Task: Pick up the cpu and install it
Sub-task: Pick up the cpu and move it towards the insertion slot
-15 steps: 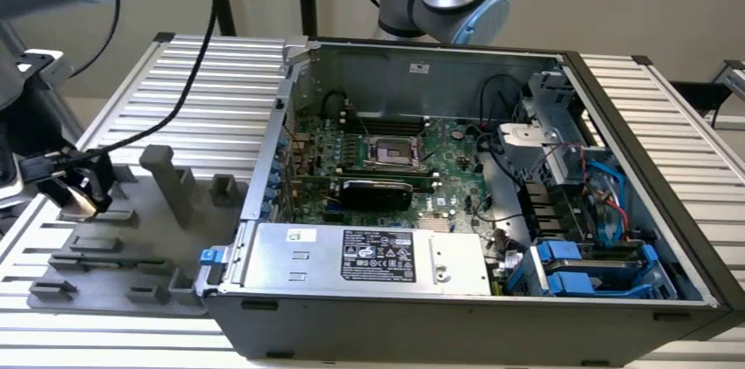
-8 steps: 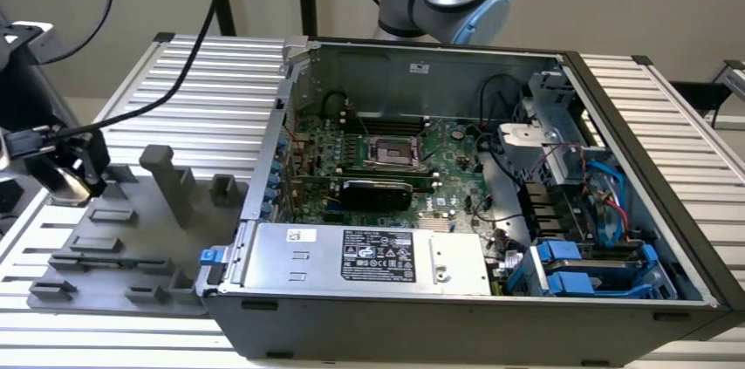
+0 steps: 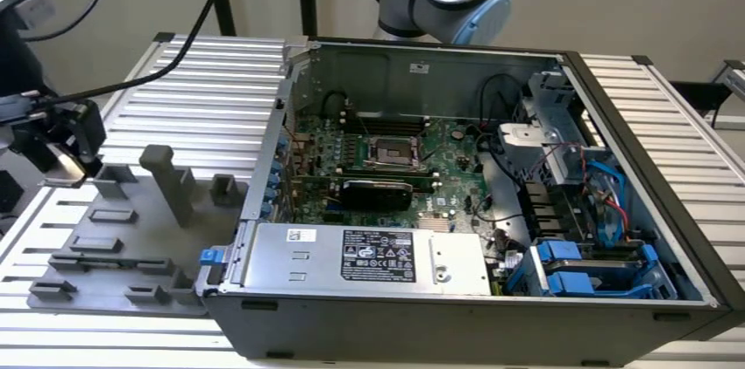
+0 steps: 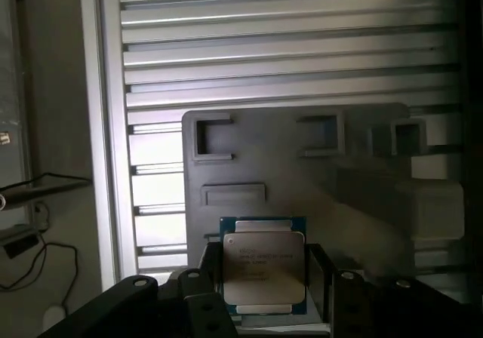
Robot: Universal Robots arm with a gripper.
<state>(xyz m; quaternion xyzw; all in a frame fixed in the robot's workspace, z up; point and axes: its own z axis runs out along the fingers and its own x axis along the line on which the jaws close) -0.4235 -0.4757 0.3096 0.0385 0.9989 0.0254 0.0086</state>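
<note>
While your gripper [image 4: 263, 296] hangs over the grey fixture tray [image 4: 302, 164], the cpu [image 4: 263, 266] sits between its two dark fingers [image 4: 210, 274], silver top turned toward the wrist camera and one finger against each side edge. The jaws stand at a middling width, closed on the chip rather than spread free. The tray's empty pockets lie well below the tool, so the chip looks carried and not resting in a pocket.

From the exterior view, the gripper [image 3: 58, 146] is out over the edge of the tray [image 3: 128, 238] farthest from the open computer case [image 3: 466, 330], which stands on the ribbed aluminium table [image 3: 209, 72]. The motherboard socket [image 3: 390, 153] lies deep inside that case, well apart from the tool and lower than it, its metal frame around a dark centre.

By this reading you have the first half of the job in hand: the chip is picked up. The second half is untouched. Tray, case wall and board all lie between the tool and the socket, and no chip is seated there.
</note>
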